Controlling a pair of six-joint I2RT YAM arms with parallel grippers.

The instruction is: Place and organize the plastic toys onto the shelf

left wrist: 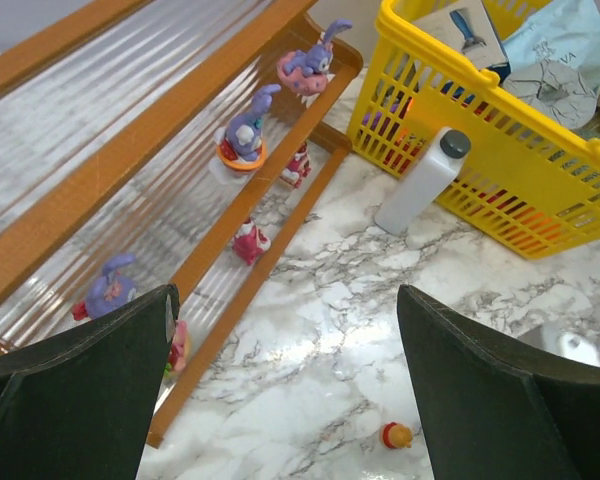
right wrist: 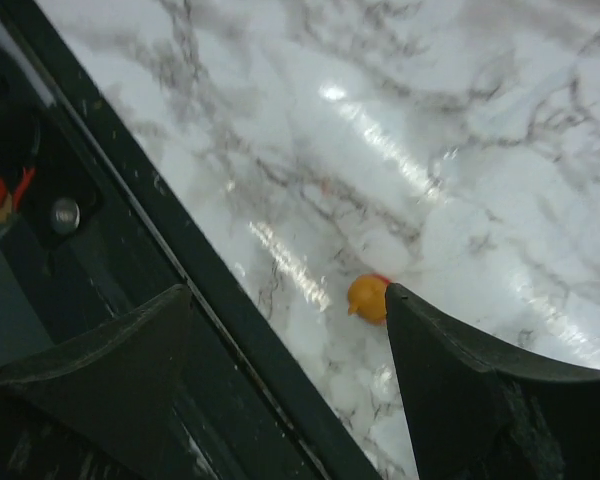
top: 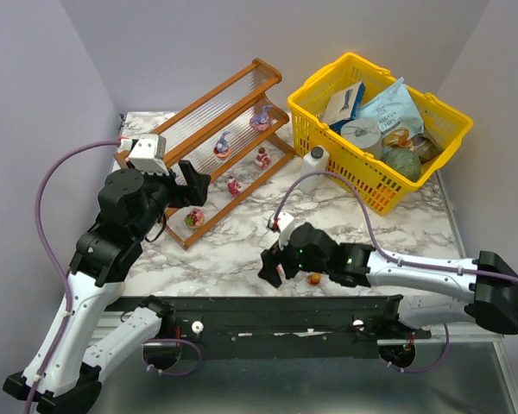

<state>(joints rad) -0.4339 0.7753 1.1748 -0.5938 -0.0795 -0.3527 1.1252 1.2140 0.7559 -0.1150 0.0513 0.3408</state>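
The shelf (top: 209, 99) slants across the back left of the table, and several plastic toys stand on its tiers. Among them are a purple one on a pink base (left wrist: 305, 62), a purple one on an orange base (left wrist: 243, 135) and a red-pink one (left wrist: 248, 240). A pink and green toy (top: 193, 217) sits at the low near end. My left gripper (top: 190, 185) hovers open by that end, holding nothing. A small orange toy (right wrist: 368, 297) lies on the marble near the front edge. My right gripper (right wrist: 290, 340) is open above it, with both fingertips still well above the table and left of the toy.
A yellow basket (top: 328, 129) of packaged goods stands at the back right, with a small white bottle (top: 313, 166) against its near side. A black rail (top: 259, 312) runs along the table's front edge, below my right gripper.
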